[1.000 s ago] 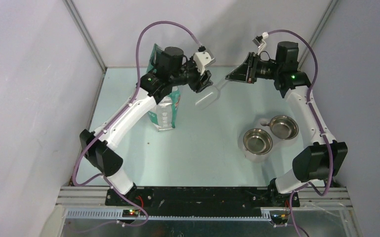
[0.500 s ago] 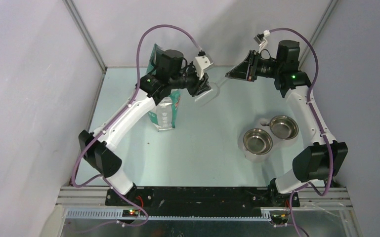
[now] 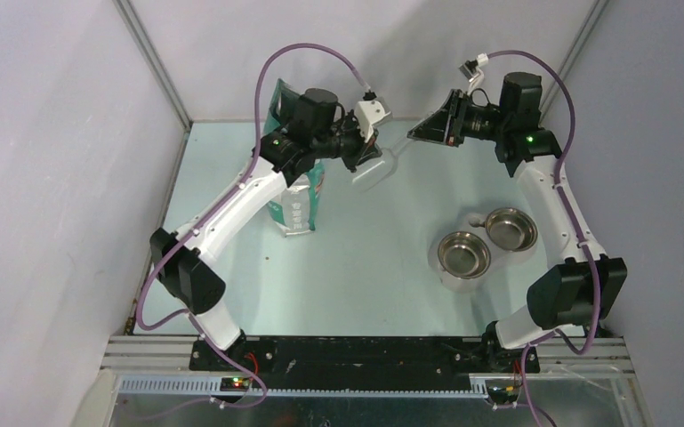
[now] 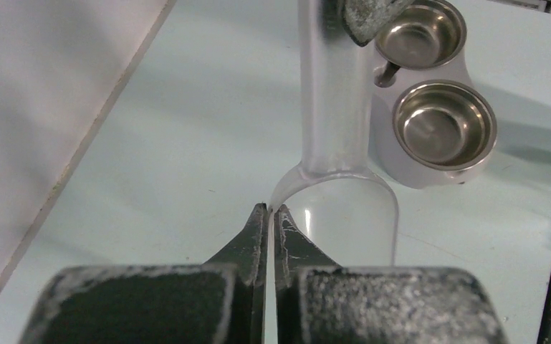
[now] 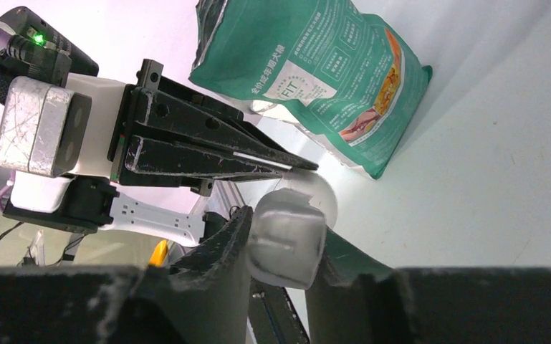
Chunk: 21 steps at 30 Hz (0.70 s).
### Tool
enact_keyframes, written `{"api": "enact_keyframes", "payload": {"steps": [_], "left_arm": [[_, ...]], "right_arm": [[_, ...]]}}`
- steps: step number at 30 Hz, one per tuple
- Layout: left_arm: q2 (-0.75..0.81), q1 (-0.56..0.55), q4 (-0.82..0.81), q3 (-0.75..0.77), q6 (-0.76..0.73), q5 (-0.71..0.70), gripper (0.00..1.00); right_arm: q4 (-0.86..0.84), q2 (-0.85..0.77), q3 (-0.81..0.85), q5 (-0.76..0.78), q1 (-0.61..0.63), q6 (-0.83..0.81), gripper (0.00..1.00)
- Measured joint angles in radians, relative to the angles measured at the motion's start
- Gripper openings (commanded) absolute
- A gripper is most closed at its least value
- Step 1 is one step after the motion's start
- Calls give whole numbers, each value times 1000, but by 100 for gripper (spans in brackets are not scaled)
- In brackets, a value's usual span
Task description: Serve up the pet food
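A clear plastic scoop point(image 3: 375, 172) hangs in the air between my two grippers at the back of the table. My left gripper point(image 4: 269, 209) is shut on the thin rim of the scoop's cup point(image 4: 344, 215). My right gripper point(image 5: 286, 226) is shut on the end of the scoop's handle point(image 5: 286, 244), and the handle point(image 4: 333, 93) runs away from the left fingers. The teal-green bag point(image 3: 298, 200) stands upright under the left arm. Both steel bowls point(image 3: 464, 253) point(image 3: 510, 229) look empty. The pet food is out of view.
The bowls sit in a grey double holder point(image 4: 415, 168) at the right of the table. The bag point(image 5: 315, 72) stands close to the back-left corner. Grey walls point(image 3: 62, 178) close in the left, back and right sides.
My left gripper has gone from open to shut on the scoop's rim, and its wrist has shifted slightly right. The right gripper has kept its hold on the handle.
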<state>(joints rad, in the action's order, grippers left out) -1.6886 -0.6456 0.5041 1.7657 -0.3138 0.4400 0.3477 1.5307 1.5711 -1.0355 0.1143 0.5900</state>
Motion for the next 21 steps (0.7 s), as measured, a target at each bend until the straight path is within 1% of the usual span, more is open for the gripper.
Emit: {"api": "enact_keyframes", "payload": {"steps": [1,3,7,9,14,18,21], "left_arm": [[0,0,2,0,-1,2,0],[0,-5,11,0,-4,9,0],[0,-22,34,0,-39,16,0],[0,-26,43,0,-61,16,0],[0,-28,63,0,-89,16,0],[0,-28,68,0,-100,14,0],[0,-28,68,0,-106,8,0]], "right_arm": [[4,-1,0,0,0,-16,45],[17,-1,3,0,1,-41,51],[121,17,72,-8,-8,-129,58],[193,40,140,-9,-21,-183,60],[378,95,271,-16,-29,-320,60],[500,118,291,-17,-16,-392,61],[557,126,290,-15,-2,-422,60]]}}
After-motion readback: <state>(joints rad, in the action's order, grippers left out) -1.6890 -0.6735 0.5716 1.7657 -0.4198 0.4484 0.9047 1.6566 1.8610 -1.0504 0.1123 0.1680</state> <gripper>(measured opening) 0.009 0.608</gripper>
